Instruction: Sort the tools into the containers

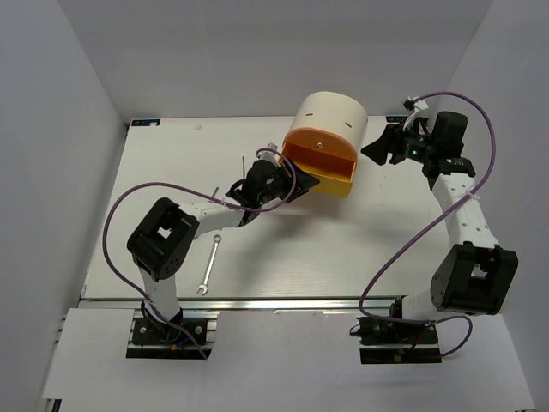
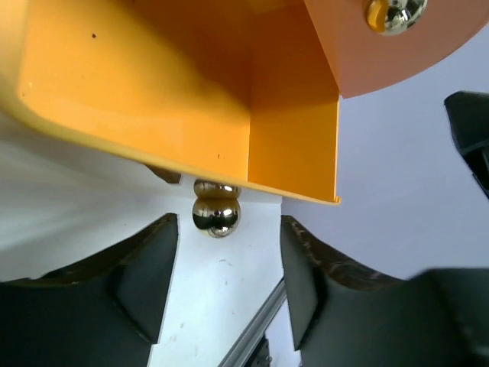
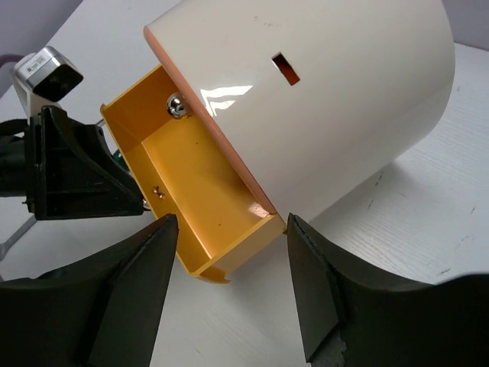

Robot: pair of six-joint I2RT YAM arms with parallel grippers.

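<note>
The cream drum cabinet (image 1: pixel 333 116) lies on its side at the table's middle back. Its yellow drawer (image 1: pixel 333 178) is pulled out and looks empty in the right wrist view (image 3: pixel 200 195). My left gripper (image 1: pixel 298 185) is open at the drawer's front; the drawer's shiny knob (image 2: pixel 216 214) sits just ahead of its fingertips, untouched. My right gripper (image 1: pixel 371 152) is open and empty, right of the cabinet, with the drawer's corner ahead of its jaws (image 3: pixel 229 229). The silver wrench (image 1: pixel 210 266) lies at front left. A thin dark shaft (image 1: pixel 244 164) pokes out behind my left arm; the screwdrivers are otherwise hidden.
The orange drawer front (image 1: pixel 319 148) above the yellow drawer is closed, its knob (image 2: pixel 393 11) showing. Purple cables (image 1: pixel 116 215) loop beside both arms. The table's front edge rail (image 1: pixel 283 302) runs just before the arm bases.
</note>
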